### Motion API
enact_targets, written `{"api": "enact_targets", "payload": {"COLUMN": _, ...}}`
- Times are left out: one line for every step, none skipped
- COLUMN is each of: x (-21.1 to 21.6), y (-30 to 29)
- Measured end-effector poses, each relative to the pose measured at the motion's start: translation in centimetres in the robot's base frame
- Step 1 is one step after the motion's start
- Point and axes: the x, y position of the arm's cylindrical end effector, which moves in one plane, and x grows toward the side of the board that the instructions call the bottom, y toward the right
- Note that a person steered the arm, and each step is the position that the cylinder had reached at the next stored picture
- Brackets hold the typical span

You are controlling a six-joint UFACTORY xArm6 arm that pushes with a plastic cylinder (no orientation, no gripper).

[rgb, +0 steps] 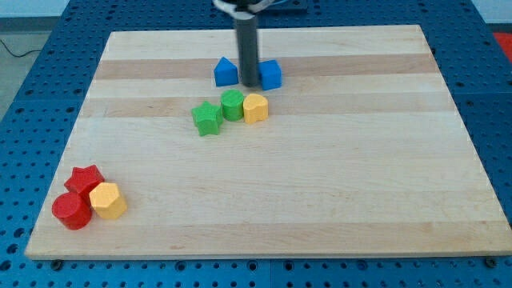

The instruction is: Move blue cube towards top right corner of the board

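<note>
My tip (250,85) down on the surface (336,192), wedged between two blue blocks near the view's top. No jaws here (only a plain rod), nothing held. Blue cube (271,74) touching on the view's right; blue pentagon-like block (226,72) just left. Below: green star (207,118), green cylinder (233,105), yellow block (255,108).

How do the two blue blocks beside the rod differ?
The blue cube sits at the view's right of my tip; the other blue block sits at its left. The cube has a flat top, while the other rises to a peak. Both are the same blue and flank the tip closely.
</note>
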Motion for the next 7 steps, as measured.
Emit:
{"api": "enact_targets", "payload": {"x": -2.5, "y": 5.2}}
{"api": "enact_targets", "payload": {"x": -3.3, "y": 7.9}}
{"api": "enact_targets", "payload": {"x": -2.2, "y": 4.5}}
{"api": "enact_targets", "payload": {"x": 0.6, "y": 3.8}}
{"api": "enact_targets", "payload": {"x": 1.3, "y": 6.6}}
{"api": "enact_targets", "payload": {"x": -2.5, "y": 9.3}}
{"api": "enact_targets", "payload": {"x": -5.8, "y": 12.0}}
